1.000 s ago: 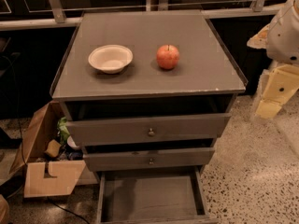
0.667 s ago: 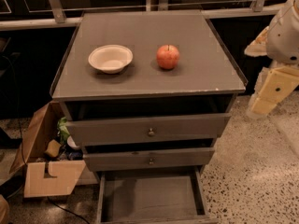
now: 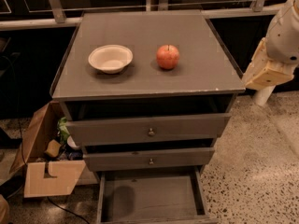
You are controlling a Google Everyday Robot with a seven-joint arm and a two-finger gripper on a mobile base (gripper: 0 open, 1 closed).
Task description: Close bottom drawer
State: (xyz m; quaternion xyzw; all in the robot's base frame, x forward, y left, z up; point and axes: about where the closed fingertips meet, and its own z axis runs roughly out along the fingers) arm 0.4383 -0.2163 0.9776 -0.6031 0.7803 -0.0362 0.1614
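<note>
The grey-brown cabinet (image 3: 140,85) has three drawers, all standing open by different amounts. The bottom drawer (image 3: 152,199) is pulled out the farthest, toward the lower edge of the view. Its inside is bare, and its front and knob are cut off by the frame edge. My gripper (image 3: 264,73) is the cream end of the arm at the right edge. It hangs in the air beside the cabinet's top right corner, well above the bottom drawer, and touches nothing.
A white bowl (image 3: 110,58) and a red apple (image 3: 167,56) sit on the cabinet top. The top drawer (image 3: 149,129) and middle drawer (image 3: 149,158) stick out a little. A cardboard box (image 3: 44,169) with clutter lies on the floor to the left. Speckled floor lies to the right.
The arm's cream end has stayed in place, but its fingers have closed most of the way. The drawers, bowl and apple have not moved.
</note>
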